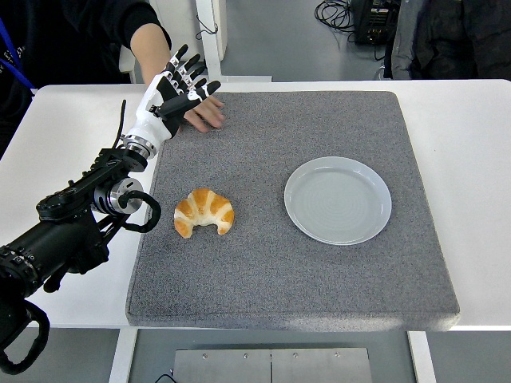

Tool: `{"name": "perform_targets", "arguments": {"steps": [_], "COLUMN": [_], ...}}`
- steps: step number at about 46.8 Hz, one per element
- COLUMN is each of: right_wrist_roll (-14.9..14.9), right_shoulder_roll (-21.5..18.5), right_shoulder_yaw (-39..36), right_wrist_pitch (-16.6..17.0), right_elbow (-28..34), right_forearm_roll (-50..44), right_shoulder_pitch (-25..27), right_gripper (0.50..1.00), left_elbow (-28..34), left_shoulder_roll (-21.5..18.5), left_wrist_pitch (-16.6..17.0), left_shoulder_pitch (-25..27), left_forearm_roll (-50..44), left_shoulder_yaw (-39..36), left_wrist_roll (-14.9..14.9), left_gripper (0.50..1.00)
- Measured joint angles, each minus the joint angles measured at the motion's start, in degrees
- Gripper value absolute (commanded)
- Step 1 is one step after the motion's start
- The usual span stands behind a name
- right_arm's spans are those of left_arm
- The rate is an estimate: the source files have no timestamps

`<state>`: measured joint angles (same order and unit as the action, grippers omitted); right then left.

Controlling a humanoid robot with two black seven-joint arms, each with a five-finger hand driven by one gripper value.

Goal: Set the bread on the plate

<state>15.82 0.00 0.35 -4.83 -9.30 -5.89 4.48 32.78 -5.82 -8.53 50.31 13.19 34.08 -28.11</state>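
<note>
Nothing was done yet: the golden crescent-shaped croissant [204, 212] lay on the grey mat [263, 271], left of the empty round grey plate [338, 199]. The left robot hand [180, 86] hovered far-left, fingers spread (grasping nothing).

1. A single head view looks from high on the robot's side, forward and down over the white table [471, 144]
2. The table's near edge runs along the picture's bottom; its far edge lies near the top, with floor beyond
3. It stands far enough back to take in the whole grey mat [319, 263], and the table's side edges are cut off
</note>
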Motion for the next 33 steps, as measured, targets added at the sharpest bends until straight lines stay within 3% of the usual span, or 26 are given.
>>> {"name": "perform_targets", "arguments": {"steps": [33], "right_wrist_roll": [0.0], "right_shoulder_roll": [0.0], "right_shoulder_yaw": [-0.03], "right_wrist_pitch": [0.0], "right_elbow": [0.01], "right_forearm_roll": [0.0], "right_shoulder_pitch": [0.0], "right_gripper": [1.0], "left_elbow": [0.0], "left_shoulder_roll": [0.02], "left_wrist_pitch": [-0.7], "left_shoulder_pitch": [-0.39], "left_forearm_roll": [-0.08], "left_shoulder_yaw": [0.1], "left_wrist_roll": [0.0], "left_gripper": [0.971]}}
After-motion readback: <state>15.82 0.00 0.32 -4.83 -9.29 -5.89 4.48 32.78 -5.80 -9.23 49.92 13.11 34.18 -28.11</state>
